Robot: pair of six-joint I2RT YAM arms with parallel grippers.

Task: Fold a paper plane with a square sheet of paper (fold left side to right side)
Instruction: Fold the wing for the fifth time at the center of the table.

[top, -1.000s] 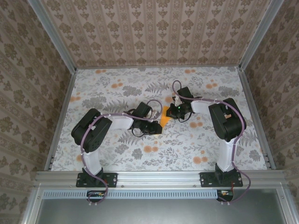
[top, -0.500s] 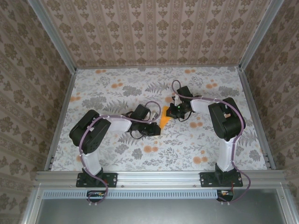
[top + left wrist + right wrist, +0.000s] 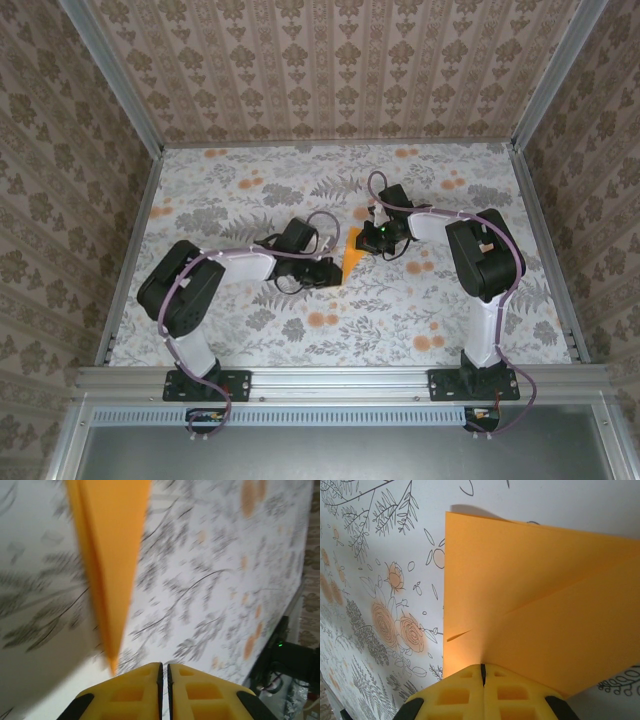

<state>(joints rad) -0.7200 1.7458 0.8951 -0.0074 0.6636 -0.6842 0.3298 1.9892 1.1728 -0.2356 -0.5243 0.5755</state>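
The table [image 3: 250,190] has a metal rail and a papered wall along its left edge, at 9 o'clock. There is very little room between that edge and the left arm [image 3: 250,262]. The arm lies low and reaches in toward the middle.

The left pincer [image 3: 335,272] is squeezed together with only a thin crack between its yellow fingers [image 3: 130,695], and it holds nothing. It sits at 8 o'clock from the paper plane [image 3: 351,258], very close. In the left wrist view the paper plane [image 3: 112,555] comes down to a sharp tip at 10 o'clock from the left pincer [image 3: 163,672], just beside it and not inside it. Bare table lies to the right of that tip.

The paper plane is near the middle of the table. There is free room at 12 o'clock up to the back wall and at 6 o'clock down to the near rail.

The right pincer [image 3: 368,240] is at 2 o'clock from the paper plane and is pinched tight on its edge. In the right wrist view the right pincer [image 3: 482,672] bites the bottom of the paper plane [image 3: 520,590]. One straight edge runs up toward 12 o'clock to a square corner. A long edge then slants off toward 3 o'clock. A folded flap lies across the sheet.

The right arm [image 3: 480,255] bends back toward 5 o'clock. There is open table between it and the right rail.
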